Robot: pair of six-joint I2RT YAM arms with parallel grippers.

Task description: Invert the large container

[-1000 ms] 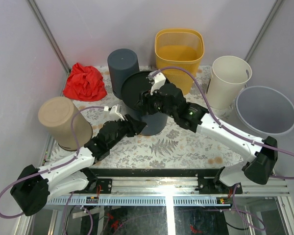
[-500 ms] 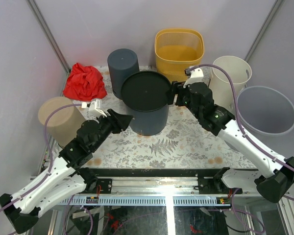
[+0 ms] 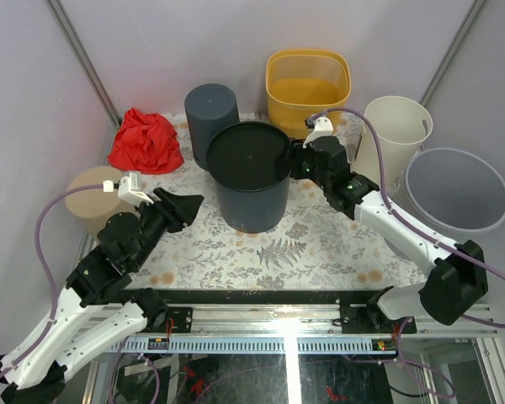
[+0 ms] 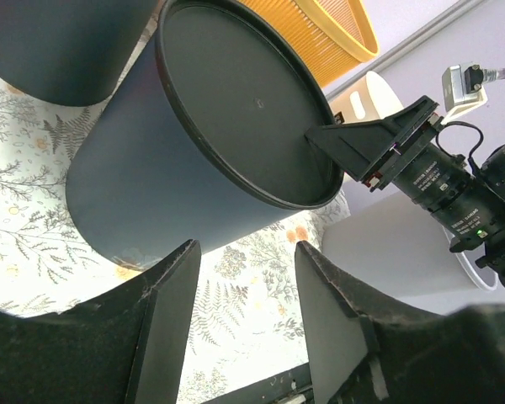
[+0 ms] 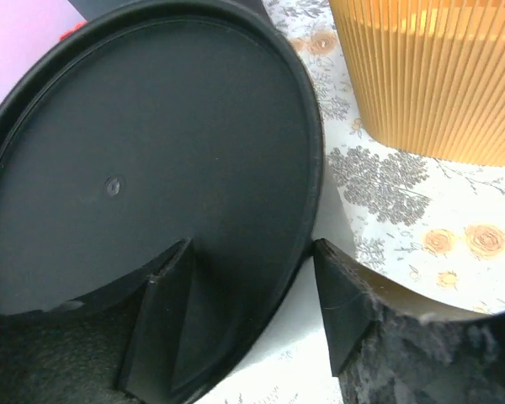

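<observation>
The large dark container [image 3: 251,192] stands mouth down at the table's middle, its flat base up. It also shows in the left wrist view [image 4: 194,168] and the right wrist view [image 5: 151,160]. My right gripper [image 3: 293,164] is at the base's right edge. In the right wrist view the right gripper [image 5: 252,248] straddles the rim with open jaws, one finger over the base and the other outside with a visible gap. My left gripper [image 3: 189,202] is open and empty, apart from the container on its left, and its own view of the left gripper [image 4: 244,248] shows only tablecloth between the fingers.
A smaller dark container [image 3: 212,114] stands behind the large one. A yellow basket [image 3: 307,88] is at the back, with a cream bin [image 3: 394,135] and a grey translucent bin [image 3: 456,189] on the right. A tan container [image 3: 93,195] and a red cloth [image 3: 146,141] are on the left.
The large container stayed standing mouth down. My left arm drew back to the left and rose. My right gripper moved right to the base's rim.
</observation>
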